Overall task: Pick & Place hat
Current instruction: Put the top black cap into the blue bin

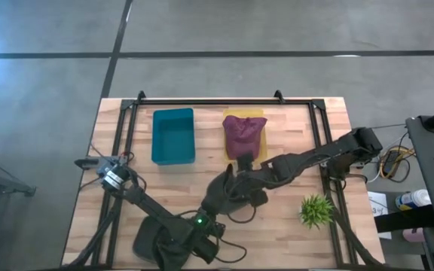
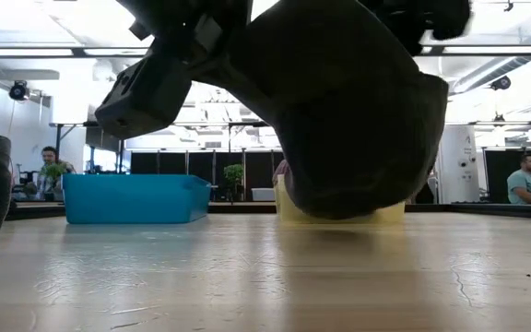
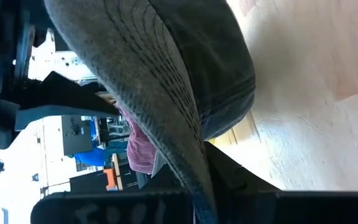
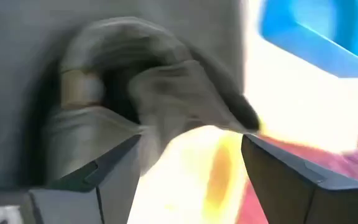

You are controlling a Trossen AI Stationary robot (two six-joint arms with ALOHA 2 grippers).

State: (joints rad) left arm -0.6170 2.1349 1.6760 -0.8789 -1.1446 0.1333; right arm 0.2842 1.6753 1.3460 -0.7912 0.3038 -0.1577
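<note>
Desk (image 1: 277, 233): pale wood planks, black frame.
Bin (image 1: 173, 135): solid teal-blue.
Tray (image 1: 261, 115): yellow.
Hat in tray (image 1: 242, 132): maroon.
Hat near pincer (image 1: 228, 193): dark grey, stitched rows on brim.
Plant (image 1: 316, 209): green.
Floor (image 1: 277, 30): grey, dark lines.

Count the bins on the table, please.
2. The blue bin stands at the table's far side, left of centre. The yellow bin is beside it on the right, holding a maroon hat. The arms might hide others.

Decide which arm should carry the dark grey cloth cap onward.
Left, probably: the left gripper appears clamped on the dark grey cloth cap at its brim, while the right gripper beside it is open and empty.
</note>
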